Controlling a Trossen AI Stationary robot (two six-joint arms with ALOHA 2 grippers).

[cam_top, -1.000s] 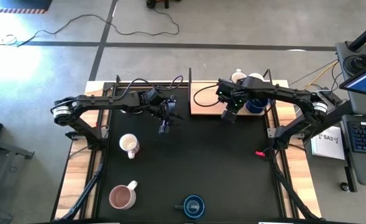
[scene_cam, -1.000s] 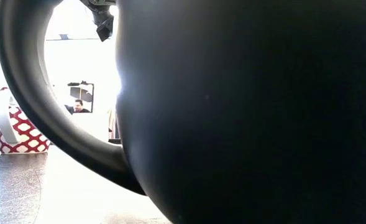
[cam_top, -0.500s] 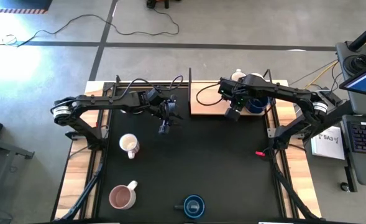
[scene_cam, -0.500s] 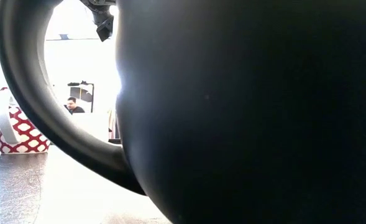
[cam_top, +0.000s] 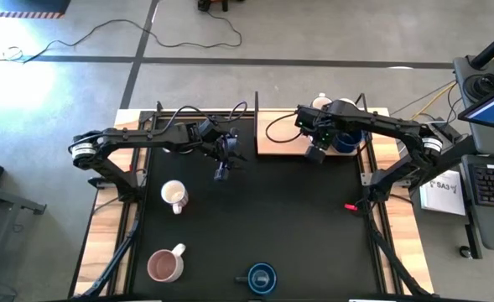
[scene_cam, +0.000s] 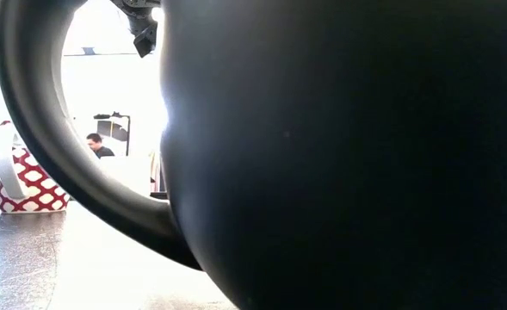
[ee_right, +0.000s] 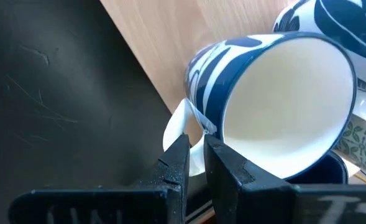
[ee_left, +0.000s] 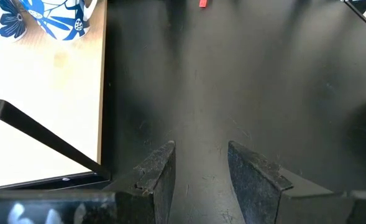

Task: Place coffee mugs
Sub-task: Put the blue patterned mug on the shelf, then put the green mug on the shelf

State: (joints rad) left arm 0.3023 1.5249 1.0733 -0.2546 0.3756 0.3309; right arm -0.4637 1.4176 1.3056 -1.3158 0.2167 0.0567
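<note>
At the near edge of the black mat (cam_top: 255, 218) sits a dark blue mug (cam_top: 261, 277), so close to the low camera that its body and handle (scene_cam: 38, 138) fill almost that whole view. Just to its left in the overhead view stands a pink-lined mug (cam_top: 165, 265), and farther up the mat on the same side a white mug (cam_top: 174, 196); left of the blue mug's handle, the low view shows a red-and-white patterned mug (scene_cam: 29, 185) on the table, with a person far off in the room behind. Near the mat's far edge my left gripper (cam_top: 221, 170) hangs above bare mat, its two fingers (ee_left: 155, 171) parted with nothing between them. Beyond that, on the wooden board (cam_top: 280, 138) at the far side, my right gripper (cam_top: 315, 154) is at the board's front edge, fingers (ee_right: 178, 158) pressed nearly together on the handle of a blue-and-white mug (ee_right: 276, 102), which stands upright with its white inside facing the wrist camera. Right behind it on the board crowd the rest of the mugs (cam_top: 335, 113), touching or nearly so; a blue floral one (ee_left: 52, 15) shows in my left wrist view.
</note>
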